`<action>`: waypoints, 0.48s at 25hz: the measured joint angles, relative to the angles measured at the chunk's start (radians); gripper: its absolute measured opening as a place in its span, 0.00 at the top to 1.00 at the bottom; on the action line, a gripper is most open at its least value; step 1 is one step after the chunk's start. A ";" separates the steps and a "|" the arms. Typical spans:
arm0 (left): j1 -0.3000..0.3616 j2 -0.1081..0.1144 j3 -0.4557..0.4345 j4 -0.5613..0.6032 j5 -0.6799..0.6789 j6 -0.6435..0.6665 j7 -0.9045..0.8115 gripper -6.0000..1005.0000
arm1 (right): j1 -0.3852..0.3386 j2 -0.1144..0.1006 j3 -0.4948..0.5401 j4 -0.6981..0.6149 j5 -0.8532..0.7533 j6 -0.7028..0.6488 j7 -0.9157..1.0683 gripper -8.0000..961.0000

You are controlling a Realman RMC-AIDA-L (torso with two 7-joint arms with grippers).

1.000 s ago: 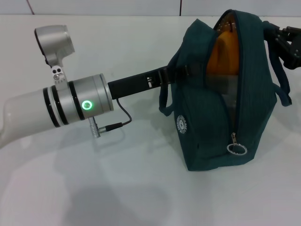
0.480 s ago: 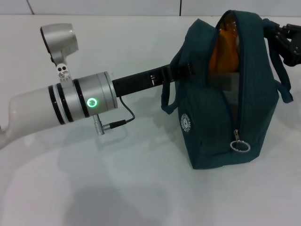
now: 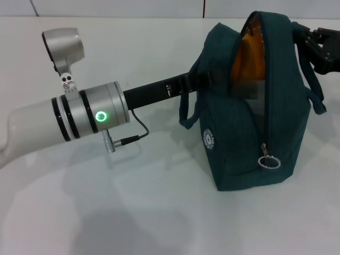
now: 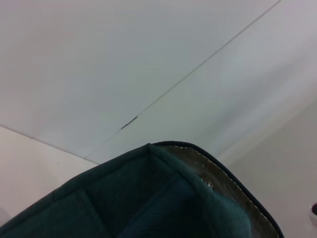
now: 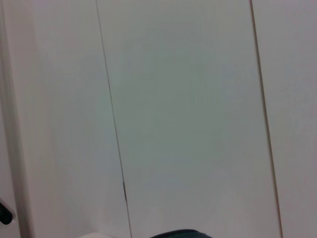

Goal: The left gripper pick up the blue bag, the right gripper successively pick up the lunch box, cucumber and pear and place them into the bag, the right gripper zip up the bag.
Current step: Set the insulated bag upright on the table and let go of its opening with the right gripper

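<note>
Head view, boxy teal fabric blue bag (image 3: 239,138), foil lining, ring zipper pull (image 3: 269,161)

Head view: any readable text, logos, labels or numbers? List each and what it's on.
No text can be read.
Round white logo on the blue bag: ring of lettering, too small to read.
Small white marks on the black forearm of the left arm: too small to read.
Green light ring on the silver joint: an indicator, no characters.
Wrist views: no text.
</note>
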 joint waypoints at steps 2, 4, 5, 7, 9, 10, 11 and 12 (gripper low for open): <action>0.000 0.000 0.001 0.000 0.000 -0.001 0.000 0.94 | 0.007 0.000 0.000 0.002 0.000 0.005 -0.002 0.88; 0.000 0.001 0.002 0.000 0.000 -0.001 0.000 0.94 | 0.011 0.000 -0.001 0.002 0.000 0.008 -0.005 0.88; 0.000 0.001 0.002 0.000 0.000 -0.001 0.000 0.94 | 0.014 0.001 -0.001 0.002 0.000 0.011 -0.007 0.88; 0.000 0.000 0.003 0.000 -0.001 -0.001 0.001 0.94 | 0.018 0.000 -0.002 0.002 0.000 0.019 -0.010 0.88; -0.002 0.000 0.003 0.000 -0.007 -0.001 0.002 0.94 | 0.023 -0.002 -0.002 0.002 0.000 0.029 -0.011 0.88; -0.003 0.000 0.003 0.002 -0.012 -0.001 0.003 0.94 | 0.025 -0.002 -0.002 0.002 0.000 0.031 -0.011 0.88; -0.003 0.001 0.004 0.003 -0.015 -0.001 0.004 0.94 | 0.026 -0.002 -0.002 0.002 0.000 0.032 -0.011 0.87; -0.004 0.001 0.004 0.006 -0.019 -0.001 0.005 0.94 | 0.026 -0.002 -0.002 0.001 0.000 0.032 -0.011 0.87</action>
